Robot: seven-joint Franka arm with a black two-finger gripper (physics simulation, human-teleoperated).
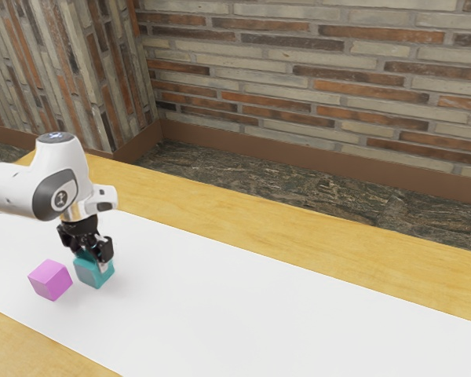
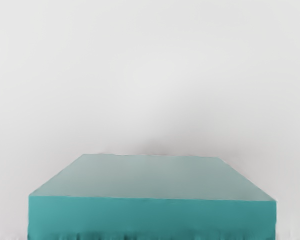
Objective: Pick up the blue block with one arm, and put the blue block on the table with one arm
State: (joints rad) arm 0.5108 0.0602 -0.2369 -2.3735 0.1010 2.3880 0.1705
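Fingers first: whether they stand wide around the block or press on it cannot be told. In the exterior view the black gripper (image 1: pixel 92 260) is down at the blue block (image 1: pixel 89 275), a teal cube, with its hand at about eleven o'clock from it. The arm (image 1: pixel 14 188) reaches in from ten o'clock.

The block is low over the white mat (image 1: pixel 259 314) that covers the middle of the wooden table (image 1: pixel 298 232); whether it touches the mat or sits a hair above it is unclear. The wrist view has it close under the hand, roughly square to it. A pink block (image 1: pixel 49 280) rests just beside it, a little below nine o'clock in the exterior view, with a narrow gap between.

The step in hand looks like the grasp itself, or the very start of the lift. What comes next, in that case, is a firm, centred hold and a straight rise, steering away from nine o'clock so the pink neighbour isn't nudged. Setting the cube down on the table, level and gently, should follow.
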